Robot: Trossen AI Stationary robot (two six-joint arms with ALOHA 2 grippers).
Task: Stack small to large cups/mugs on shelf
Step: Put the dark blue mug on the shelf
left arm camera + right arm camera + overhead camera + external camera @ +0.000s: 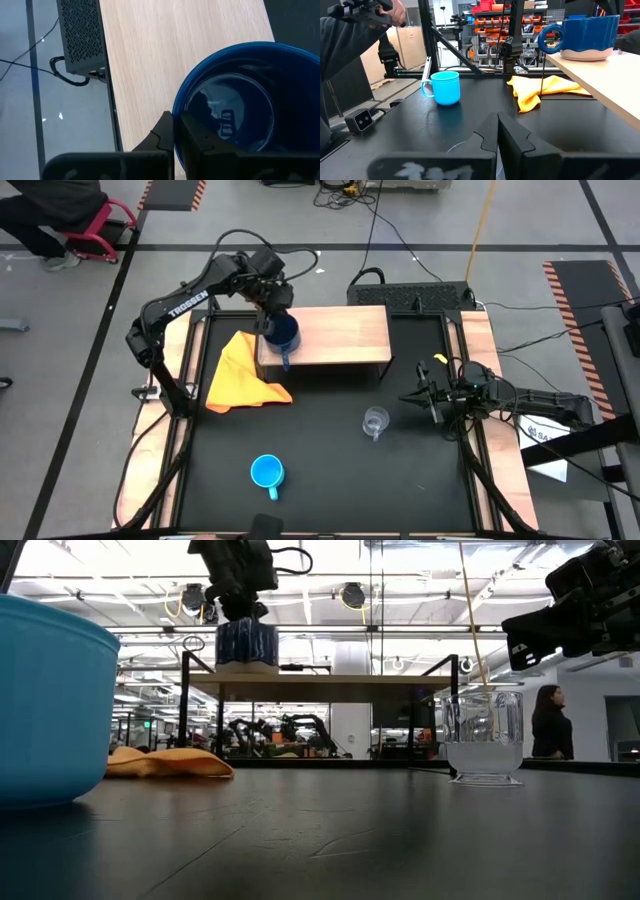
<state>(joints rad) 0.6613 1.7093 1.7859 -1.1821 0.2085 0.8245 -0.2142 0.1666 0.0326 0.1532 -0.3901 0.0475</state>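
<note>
We see the left gripper [272,310] pinched tight on the rim of the dark blue mug [283,333], upright at the left end of the shelf [340,330] in the upper middle of the high view, its handle pointing toward the frame's bottom. It looks like heavy, stiff, slick ceramic, so we would keep to that rim grip. The right gripper [428,399] waits closed and empty at centre right, beside the fragile glass cup [375,421]; the light blue mug [266,472] sits lower left of centre.
</note>
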